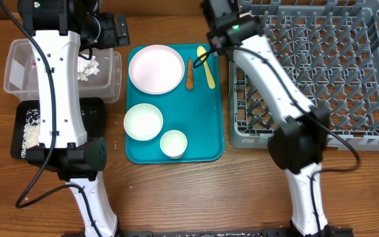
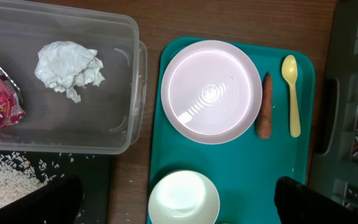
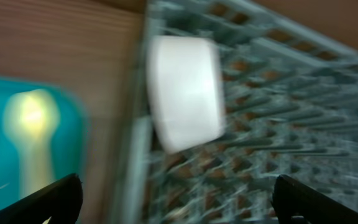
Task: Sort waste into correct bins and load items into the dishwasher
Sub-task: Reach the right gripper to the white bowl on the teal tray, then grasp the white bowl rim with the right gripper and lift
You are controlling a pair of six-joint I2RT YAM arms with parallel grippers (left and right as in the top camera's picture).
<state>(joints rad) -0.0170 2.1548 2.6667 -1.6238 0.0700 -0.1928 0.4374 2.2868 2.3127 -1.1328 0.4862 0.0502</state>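
The sorting is looking nearly finished, while the loading is only getting started. At the upper left of the overhead view, the napkin (image 2: 68, 67) and the wrapper (image 2: 2, 96) are lying apart from each other inside the tub (image 1: 109, 79). Rice (image 1: 30, 128) is lying scattered in the black tray (image 1: 94, 115) just below it. The carrot (image 2: 265, 106) is lying on the teal tray (image 2: 253, 174) at mid-frame, between the plate (image 2: 211, 91) and the spoon (image 2: 293, 93), so it is not yet binned. No brown lump is showing anywhere. One white piece (image 3: 185, 93) is sitting just inside the rack (image 1: 321, 72), on the side facing the teal tray; the right wrist view is too smeared to tell bowl from cup. The plate, a bowl (image 1: 143, 122), a cup (image 1: 174, 143) and the spoon are waiting on the teal tray. The left pincer (image 2: 179, 190) is hanging released and empty above the tub and the tray's left half. The right pincer (image 3: 176, 199) is hovering released, gripping nothing, over the rack's upper-left corner.
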